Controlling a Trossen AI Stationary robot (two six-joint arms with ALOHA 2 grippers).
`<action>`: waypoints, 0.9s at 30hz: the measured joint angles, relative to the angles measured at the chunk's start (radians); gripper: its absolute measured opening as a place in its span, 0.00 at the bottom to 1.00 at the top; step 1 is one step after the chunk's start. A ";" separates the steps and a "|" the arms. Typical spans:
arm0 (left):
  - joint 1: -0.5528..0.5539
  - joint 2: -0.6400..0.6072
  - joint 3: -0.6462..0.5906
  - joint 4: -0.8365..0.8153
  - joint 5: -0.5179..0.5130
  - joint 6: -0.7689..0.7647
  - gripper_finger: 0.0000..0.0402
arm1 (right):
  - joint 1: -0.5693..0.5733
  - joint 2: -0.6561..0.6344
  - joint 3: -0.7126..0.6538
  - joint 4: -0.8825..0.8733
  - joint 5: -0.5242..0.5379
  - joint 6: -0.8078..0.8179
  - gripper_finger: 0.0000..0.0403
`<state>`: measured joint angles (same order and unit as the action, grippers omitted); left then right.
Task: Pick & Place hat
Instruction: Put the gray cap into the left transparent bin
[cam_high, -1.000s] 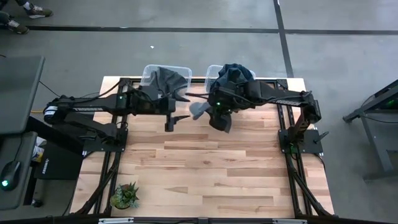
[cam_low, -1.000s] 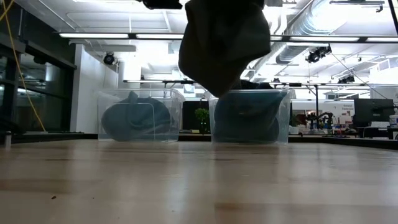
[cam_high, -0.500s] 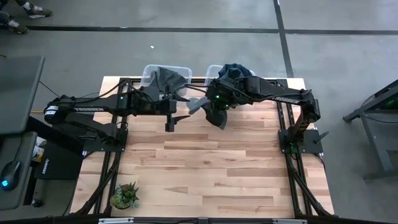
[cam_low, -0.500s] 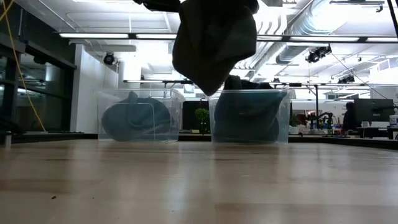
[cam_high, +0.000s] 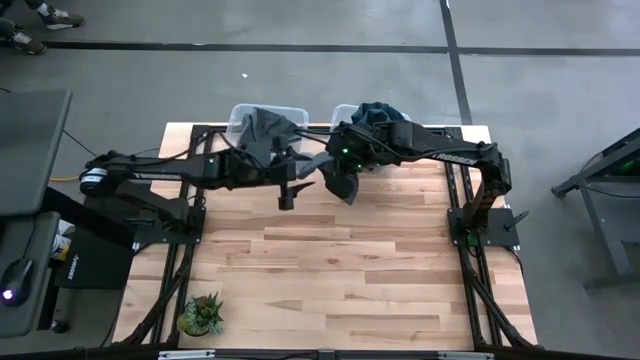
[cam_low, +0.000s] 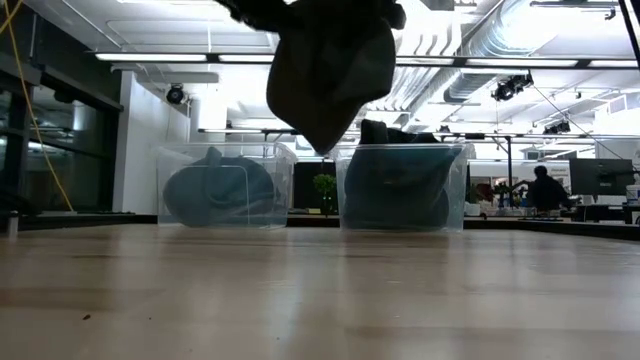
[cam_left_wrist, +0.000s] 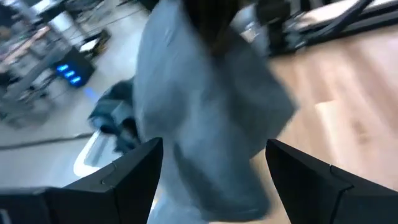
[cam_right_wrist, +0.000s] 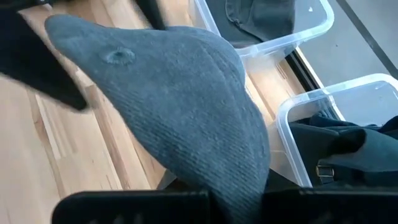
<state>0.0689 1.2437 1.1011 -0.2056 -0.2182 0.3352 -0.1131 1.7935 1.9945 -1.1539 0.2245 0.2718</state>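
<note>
A grey hat (cam_high: 338, 181) hangs from my right gripper (cam_high: 347, 160), which is shut on it above the table's far middle. The hat also shows in the low view (cam_low: 325, 70), well above the table, and fills the right wrist view (cam_right_wrist: 180, 106). My left gripper (cam_high: 298, 187) is open just to the left of the hat. Its two fingers stand wide apart in the left wrist view (cam_left_wrist: 214, 180), with the hat (cam_left_wrist: 205, 118) close in front of them. I cannot tell whether they touch it. My right gripper holds the hat from above by a part of its cloth (cam_right_wrist: 239, 196) far from the crown's button (cam_right_wrist: 118, 56). The gripper's own body hides the place of contact. The hat hangs below the fingers, slack and clear of the table.
Two clear plastic bins stand at the table's far edge. The left bin (cam_high: 240, 116) holds grey hats and the right bin (cam_high: 342, 112) holds dark hats. A small potted plant (cam_high: 203, 312) stands at the near left corner. Bare wood lies toward the near edge.
My right gripper has carried the hat toward the table's left and a little toward the far edge, and the hat stays hanging clear of the table. My left gripper has moved right, toward the hat.
</note>
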 joint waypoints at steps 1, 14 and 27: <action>0.000 0.011 0.000 0.001 -0.029 -0.001 0.70 | 0.000 0.000 0.000 0.003 0.000 0.000 0.01; 0.003 0.036 -0.001 -0.015 -0.212 -0.059 0.51 | 0.002 0.000 0.000 0.014 -0.004 0.000 0.01; 0.003 0.037 -0.001 -0.044 -0.156 -0.132 0.04 | 0.002 0.000 0.000 0.015 -0.016 -0.010 0.01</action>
<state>0.0715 1.2808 1.1000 -0.2493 -0.3744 0.2030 -0.1108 1.7931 1.9945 -1.1386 0.2087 0.2615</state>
